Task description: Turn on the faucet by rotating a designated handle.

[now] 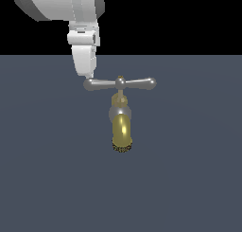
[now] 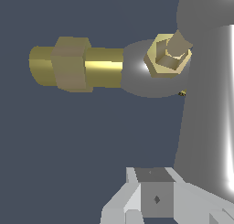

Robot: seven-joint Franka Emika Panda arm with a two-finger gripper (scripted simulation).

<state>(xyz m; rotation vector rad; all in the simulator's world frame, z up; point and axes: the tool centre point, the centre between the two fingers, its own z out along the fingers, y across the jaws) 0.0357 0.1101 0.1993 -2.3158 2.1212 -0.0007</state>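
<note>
Faucet: small tap at the middle of the exterior view, standing on a flat dark blue-grey surface. Gold spout curves downward to a speckled tip; silver-grey ball body above it, then a short brass stem.

Handle: slim glossy silver-grey crossbar lying level across the top of the stem, with two bulbous ends and a small brass cap at its centre; wider than the spout.

Gripper: white, hanging down from the large white arm at the top of the exterior view; its tip meets the handle's end on the exterior view's left. Only one finger outline is distinguishable; jaw opening cannot be told, and no grasp is visible.

Wrist view: ball body, brass hex nut and a gold pipe section with a second nut; handle runs as a broad grey bar close to the grey fingertip.
</note>
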